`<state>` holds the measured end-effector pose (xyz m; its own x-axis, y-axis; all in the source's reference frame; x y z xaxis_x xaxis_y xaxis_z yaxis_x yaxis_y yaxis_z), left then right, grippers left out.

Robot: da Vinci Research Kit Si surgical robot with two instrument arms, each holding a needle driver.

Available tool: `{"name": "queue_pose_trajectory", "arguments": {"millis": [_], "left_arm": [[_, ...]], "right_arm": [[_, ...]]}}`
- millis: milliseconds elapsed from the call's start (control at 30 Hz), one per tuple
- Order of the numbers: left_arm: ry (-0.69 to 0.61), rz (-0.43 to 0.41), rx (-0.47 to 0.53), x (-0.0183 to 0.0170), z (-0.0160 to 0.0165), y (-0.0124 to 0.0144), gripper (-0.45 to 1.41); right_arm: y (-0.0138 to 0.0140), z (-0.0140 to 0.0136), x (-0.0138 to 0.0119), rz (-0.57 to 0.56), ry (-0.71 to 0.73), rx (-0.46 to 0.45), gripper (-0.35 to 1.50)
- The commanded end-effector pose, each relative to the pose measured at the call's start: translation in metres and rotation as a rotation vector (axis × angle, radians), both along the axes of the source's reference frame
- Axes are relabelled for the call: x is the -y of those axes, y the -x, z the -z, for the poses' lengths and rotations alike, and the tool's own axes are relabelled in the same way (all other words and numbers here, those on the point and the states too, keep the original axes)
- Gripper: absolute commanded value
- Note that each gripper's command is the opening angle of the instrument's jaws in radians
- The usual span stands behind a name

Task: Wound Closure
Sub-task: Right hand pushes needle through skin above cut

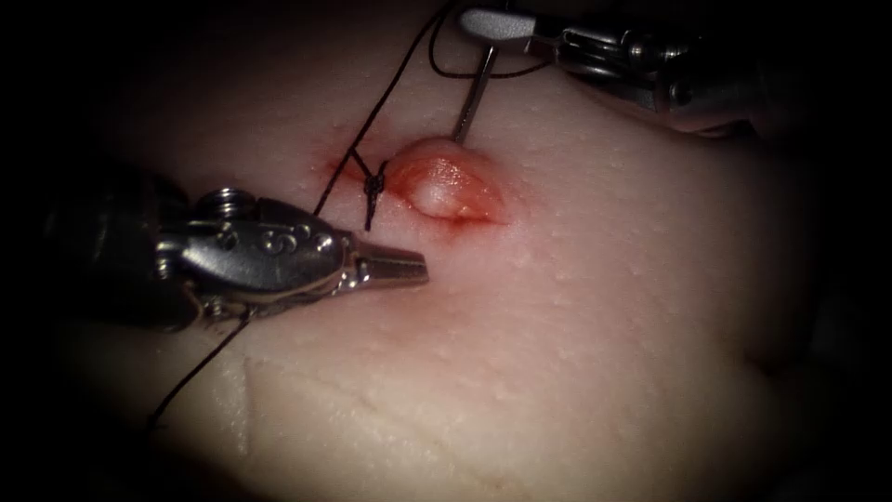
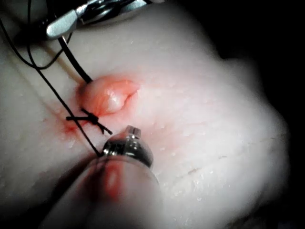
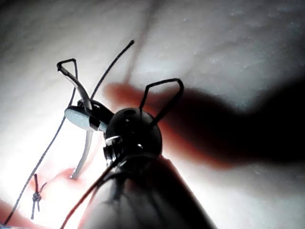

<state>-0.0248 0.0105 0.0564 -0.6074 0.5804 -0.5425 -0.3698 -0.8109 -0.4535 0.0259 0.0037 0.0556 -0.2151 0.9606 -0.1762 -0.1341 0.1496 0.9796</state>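
Needle (image 1: pixel 474 98) enters the tissue (image 1: pixel 604 307) beside the cut (image 1: pixel 446 191), gripped near its tail by the right tool (image 1: pixel 497 26). Left tool (image 1: pixel 395 270) is closed, holding nothing.

darkness (image 1: pixel 56 74) surrounds the lit field on most sides.

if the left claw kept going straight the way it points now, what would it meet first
Probably bare tissue to the right: the left claw, shut and empty, points just below the bulging cut. Its height above the surface is unclear.
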Motion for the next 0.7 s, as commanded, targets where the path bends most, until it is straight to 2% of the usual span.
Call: {"name": "queue_pose_trajectory", "arguments": {"millis": [33,400,700], "left_arm": [[-0.004,-0.001,0.000,0.0008,-0.0004,0.0005,-0.05],[0.000,-0.005,0.001,0.0008,-0.0005,0.0005,-0.05],[0.000,-0.006,0.002,0.0008,-0.0005,0.0004,-0.05]], "right_arm": [[-0.0010,-0.0002,0.0009,0.005,-0.011,-0.009,-0.35],[-0.0018,0.0008,0.0027,0.042,-0.039,-0.031,-0.35],[-0.0021,0.0013,0.0026,0.045,-0.055,-0.040,-0.35]]}}
